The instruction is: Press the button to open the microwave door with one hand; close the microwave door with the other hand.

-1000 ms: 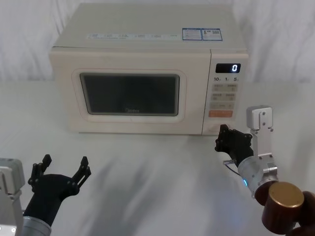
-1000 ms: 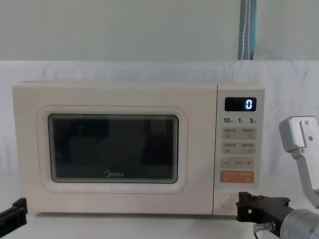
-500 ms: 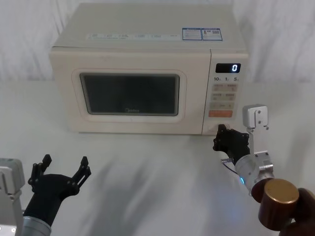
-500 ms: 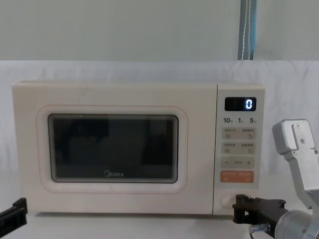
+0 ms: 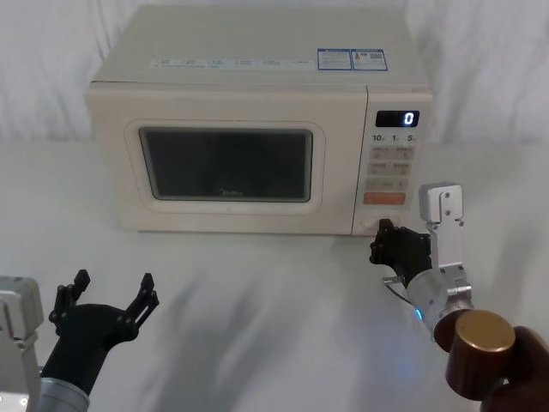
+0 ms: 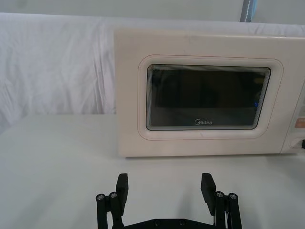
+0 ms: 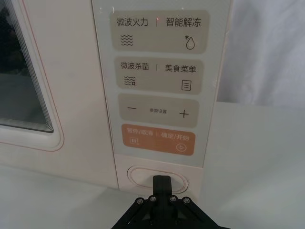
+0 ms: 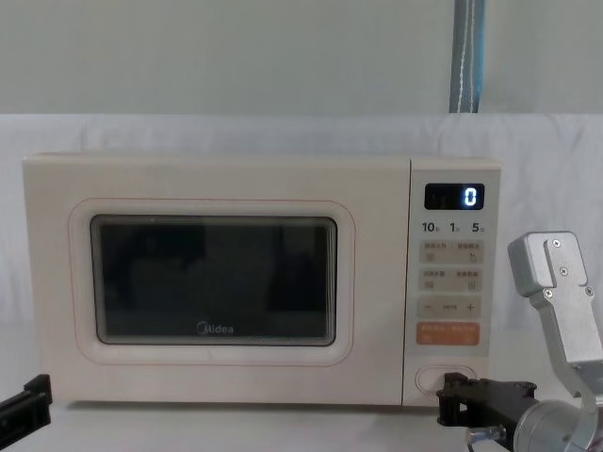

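Note:
The cream microwave [image 5: 257, 77] stands at the back of the table, and its microwave door [image 5: 225, 165] with the dark window is flush shut. The wide cream button [image 7: 138, 175] sits at the bottom of the control panel, under the orange key [image 7: 154, 139]. My right gripper [image 7: 162, 182] is shut, and its joined fingertips overlap the button's right half. I cannot tell whether they touch it. From the head and chest cameras the right gripper [image 5: 380, 239] [image 8: 447, 395] sits just in front of the button [image 8: 426, 379]. My left gripper [image 5: 114, 280] [image 6: 165, 180] hangs open at the near left, well short of the door [image 6: 208, 98].
A white cloth covers the table [image 5: 257, 283] and the wall behind. The display [image 5: 397, 118] reads 0. My right arm's silver bracket [image 5: 441, 210] and brown joint cap [image 5: 480, 342] stand to the right of the control panel.
My right gripper has crept forward and a little left, closing in on the button. The door has stayed shut and my left gripper has not moved.

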